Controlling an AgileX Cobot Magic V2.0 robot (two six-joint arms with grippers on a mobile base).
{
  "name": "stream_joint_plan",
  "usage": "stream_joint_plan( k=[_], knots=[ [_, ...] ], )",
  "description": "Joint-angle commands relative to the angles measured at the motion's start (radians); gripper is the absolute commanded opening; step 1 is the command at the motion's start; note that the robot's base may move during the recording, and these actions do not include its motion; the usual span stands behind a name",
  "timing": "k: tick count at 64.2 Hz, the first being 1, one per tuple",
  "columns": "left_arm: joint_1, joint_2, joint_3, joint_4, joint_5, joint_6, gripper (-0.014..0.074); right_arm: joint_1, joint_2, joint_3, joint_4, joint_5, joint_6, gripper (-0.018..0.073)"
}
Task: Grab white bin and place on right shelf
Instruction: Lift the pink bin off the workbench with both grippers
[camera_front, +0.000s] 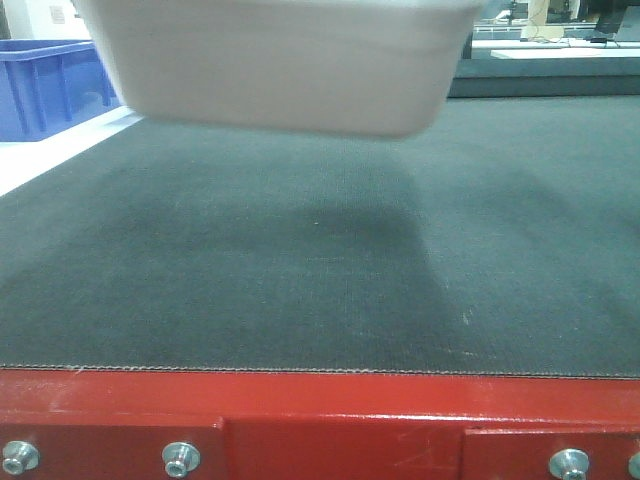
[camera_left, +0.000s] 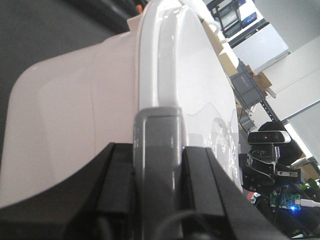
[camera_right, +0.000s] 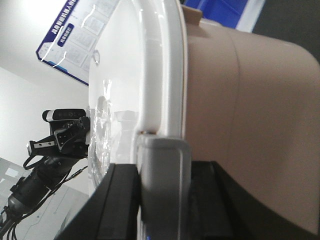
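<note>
The white bin (camera_front: 290, 60) hangs in the air above the dark mat, its pale underside filling the top of the front view and casting a shadow below. In the left wrist view my left gripper (camera_left: 157, 170) is shut on the grey clip at one end of the bin (camera_left: 100, 110), under the white lid rim. In the right wrist view my right gripper (camera_right: 162, 195) is shut on the grey clip at the other end of the bin (camera_right: 240, 100). The right shelf is out of view.
A dark mat (camera_front: 320, 260) covers the red-framed table (camera_front: 320, 420) under the bin. A blue crate (camera_front: 45, 85) stands at the back left. More tables and clutter lie at the far right. The opposite arm's camera (camera_right: 62, 130) shows past the lid.
</note>
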Motion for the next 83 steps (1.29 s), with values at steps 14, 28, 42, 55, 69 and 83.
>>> stream_joint_plan(
  k=[14, 28, 42, 55, 69, 83],
  knots=[
    [-0.009, -0.183, -0.049, -0.100, 0.162, 0.014, -0.0086, 0.002, -0.214, -0.033, 0.163, 0.185, -0.022, 0.0235],
    [-0.011, -0.239, -0.049, -0.102, 0.162, 0.014, -0.0086, 0.002, -0.320, -0.043, 0.208, 0.184, -0.022, 0.0235],
    [-0.043, -0.276, -0.049, -0.111, 0.162, 0.014, -0.0086, 0.002, -0.388, -0.085, 0.208, 0.184, -0.022, 0.0235],
    [-0.069, -0.299, -0.049, -0.147, 0.162, 0.014, -0.0086, 0.002, -0.433, -0.094, 0.208, 0.177, -0.022, 0.0235],
    [-0.069, -0.300, -0.049, -0.146, 0.160, 0.014, -0.0086, 0.002, -0.435, -0.094, 0.208, 0.162, -0.022, 0.0235],
    [-0.069, -0.300, -0.049, -0.146, 0.160, 0.014, -0.0086, 0.002, -0.435, -0.094, 0.208, 0.132, -0.022, 0.0235]
  ],
)
